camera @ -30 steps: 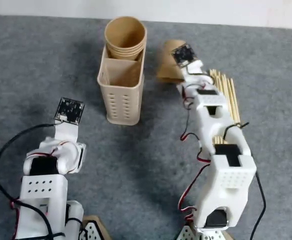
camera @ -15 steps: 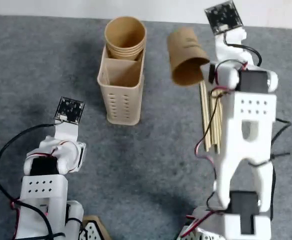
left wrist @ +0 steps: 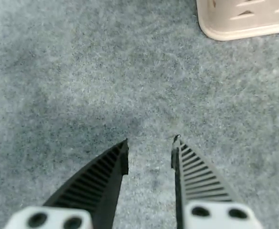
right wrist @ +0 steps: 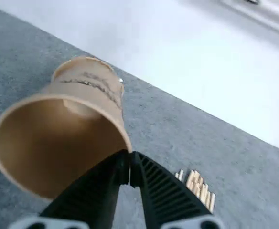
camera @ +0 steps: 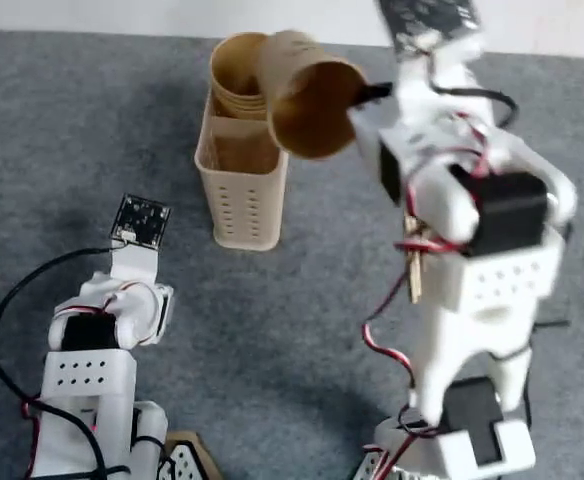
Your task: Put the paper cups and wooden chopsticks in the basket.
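right gripper (right wrist: 129, 162) pinched tight on paper cup (right wrist: 58, 138) rim — light, thin, probably crushes easily — hold the rim gently.

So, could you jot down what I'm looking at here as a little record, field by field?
held: paper cup, tilted in the air by the basket
right jaws: shut on the paper cup's rim
left jaws: open, holding nothing, over the grey mat
basket: upright, stacked cups in its far compartment
wooden chopsticks: lying on the grey mat, outside the basket
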You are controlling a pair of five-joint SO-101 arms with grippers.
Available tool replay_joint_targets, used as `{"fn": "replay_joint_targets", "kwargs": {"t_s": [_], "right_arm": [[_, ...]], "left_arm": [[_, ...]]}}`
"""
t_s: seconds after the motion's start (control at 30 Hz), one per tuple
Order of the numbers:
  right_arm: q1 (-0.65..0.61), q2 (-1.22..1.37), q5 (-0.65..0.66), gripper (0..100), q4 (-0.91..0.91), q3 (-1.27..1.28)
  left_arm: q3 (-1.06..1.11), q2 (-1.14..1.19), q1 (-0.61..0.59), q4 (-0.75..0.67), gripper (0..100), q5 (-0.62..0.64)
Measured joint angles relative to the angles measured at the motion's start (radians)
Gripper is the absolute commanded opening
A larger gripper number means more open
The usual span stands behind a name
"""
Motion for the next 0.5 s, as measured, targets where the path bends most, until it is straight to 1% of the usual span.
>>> {"fn": "replay_joint_targets", "kwargs": {"t_s": [0.2, 0.5], "right_arm": [[-0.008, 0.164, -0.052, 0.5, -0.089, 0.0], [-0.032, 0.21, -0.063, 0.5, -0.157, -0.021]], "left_arm": [[0.0, 0.0, 0.0, 0.0, 18, 0.0], [0.0, 0.0, 0.0, -0.003, 18, 0.0]]}}
